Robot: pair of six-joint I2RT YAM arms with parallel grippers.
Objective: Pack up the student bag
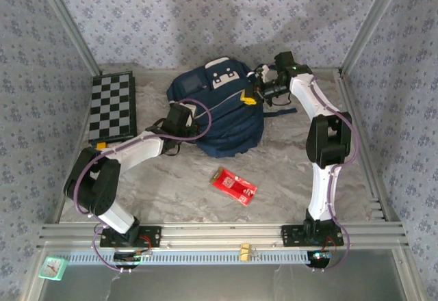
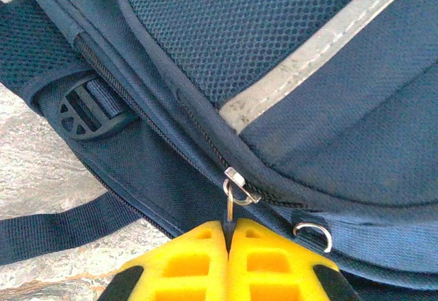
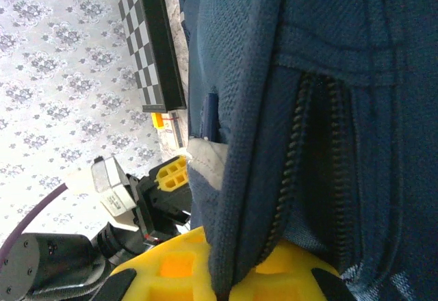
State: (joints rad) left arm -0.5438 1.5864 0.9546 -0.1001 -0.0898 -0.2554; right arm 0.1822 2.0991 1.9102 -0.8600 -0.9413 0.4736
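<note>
Now the bag (image 1: 219,113) lies mid-bench at the back, between both arms; left jaws grip its zip pull (image 2: 231,202), zip track running away up-left, right jaws pinch bag fabric

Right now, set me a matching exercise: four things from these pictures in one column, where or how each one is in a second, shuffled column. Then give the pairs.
Column one
1 chessboard
2 red packet
3 left tool
4 right tool

Column two
A shut on a fold of the backpack
B flat on the table, left of the backpack
C shut on the zipper pull
D on the table, on the near side of the backpack

Pairs: 1-B, 2-D, 3-C, 4-A
</note>
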